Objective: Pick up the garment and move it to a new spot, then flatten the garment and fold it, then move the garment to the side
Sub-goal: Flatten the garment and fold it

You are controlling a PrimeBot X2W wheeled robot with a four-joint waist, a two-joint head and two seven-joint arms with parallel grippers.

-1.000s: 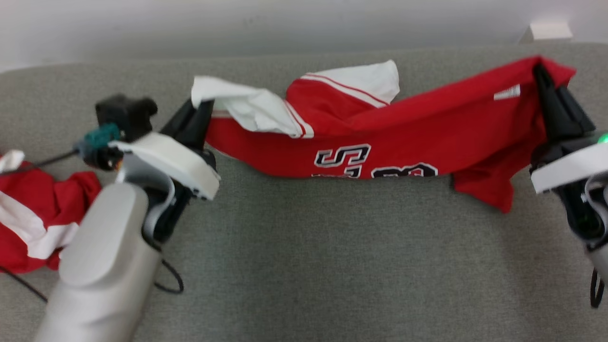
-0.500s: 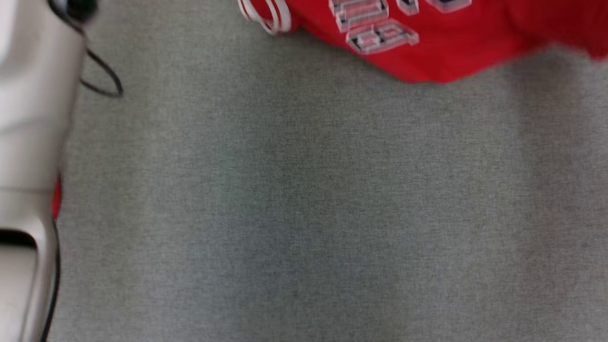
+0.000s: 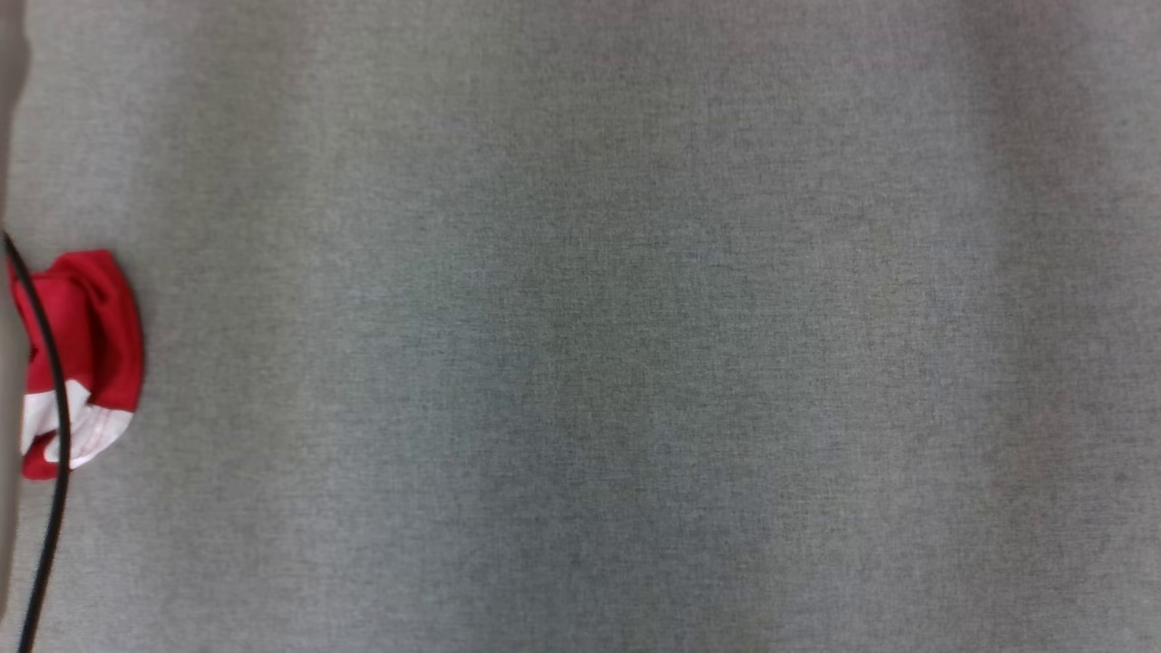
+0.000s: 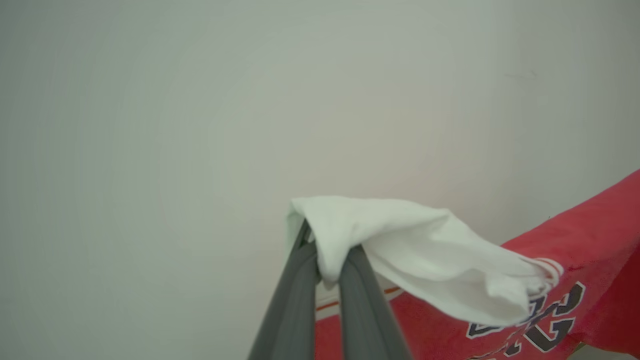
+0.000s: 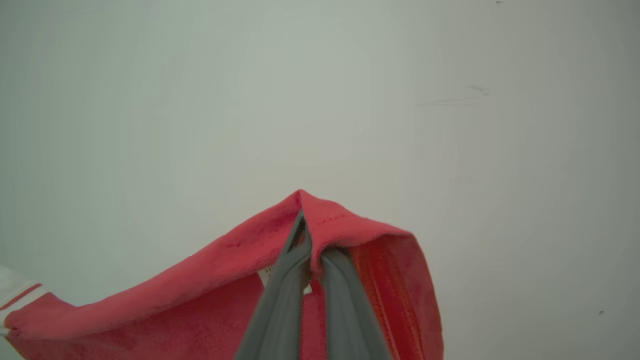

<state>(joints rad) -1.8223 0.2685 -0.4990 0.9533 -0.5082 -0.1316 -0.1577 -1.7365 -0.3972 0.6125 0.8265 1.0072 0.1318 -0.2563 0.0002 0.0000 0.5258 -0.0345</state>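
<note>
Tightly clenched, the left gripper (image 4: 327, 252) pinches the garment (image 4: 430, 260) by its white sleeve (red body trailing off); the right gripper (image 5: 315, 242) clamps a red edge.

It is hard to tell, but this looks like a plain work room. There is a wide top (image 3: 580, 326) covered in grey cloth, a bare pale wall (image 4: 200, 100), and a black cable (image 3: 60, 390).
</note>
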